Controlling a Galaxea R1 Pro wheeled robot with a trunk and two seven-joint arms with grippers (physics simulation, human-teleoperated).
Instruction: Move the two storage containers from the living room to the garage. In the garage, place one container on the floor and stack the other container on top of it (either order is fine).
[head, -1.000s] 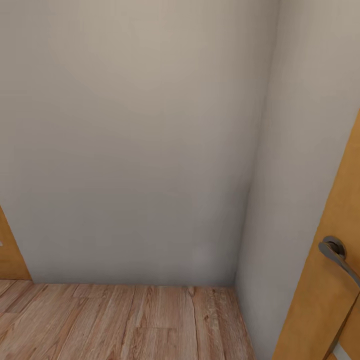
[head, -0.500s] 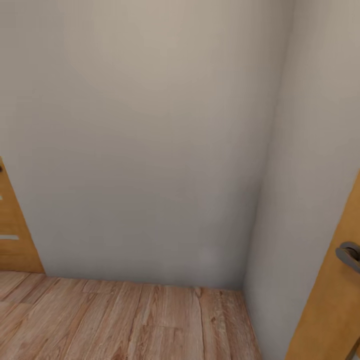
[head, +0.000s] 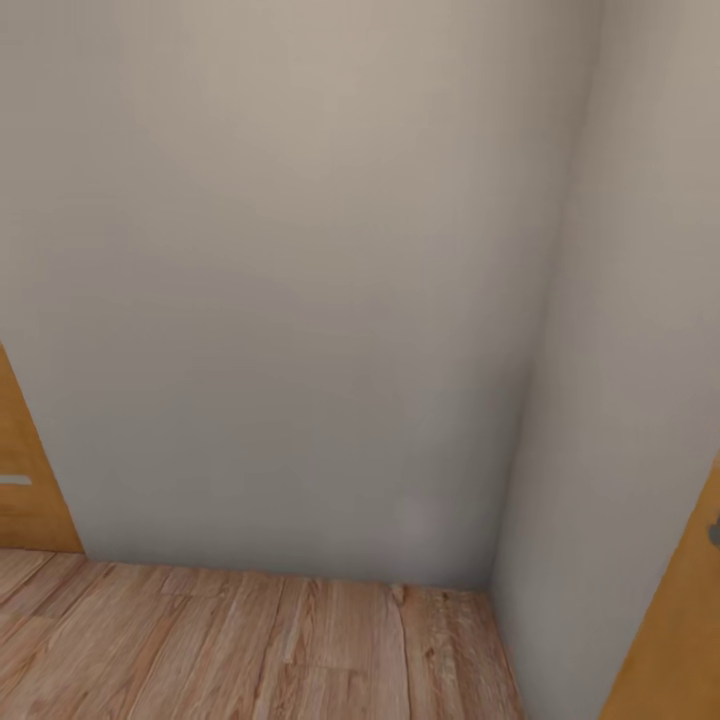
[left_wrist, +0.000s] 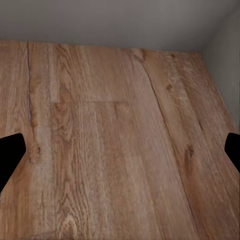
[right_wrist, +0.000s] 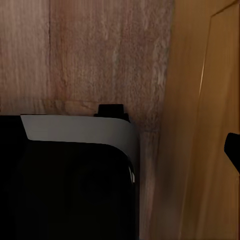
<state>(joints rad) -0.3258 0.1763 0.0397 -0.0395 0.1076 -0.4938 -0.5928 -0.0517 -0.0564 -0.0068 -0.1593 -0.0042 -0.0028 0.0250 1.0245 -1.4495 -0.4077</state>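
The storage containers are out of view. In the head view I face a corner of pale walls (head: 300, 300) above a light wood-plank floor (head: 250, 650). My left gripper (left_wrist: 120, 155) is open over the bare planks, its black fingertips (left_wrist: 10, 155) wide apart with nothing between them. One black fingertip (right_wrist: 233, 150) of my right gripper (right_wrist: 120, 155) shows at the frame's edge, set as wide as on the left, so this gripper is open and holds nothing. Under it lies my own dark base with a white band (right_wrist: 75, 130).
An orange-brown door (head: 25, 480) stands at the left edge. Another orange-brown door (head: 670, 640), with a bit of grey handle (head: 714, 535), is at the right edge, and its panel (right_wrist: 210, 125) is beside my right gripper. The side wall (head: 620, 350) is near.
The camera has turned: the corner and the right door with its handle have slid toward the picture's right edge, and more of the left door shows.
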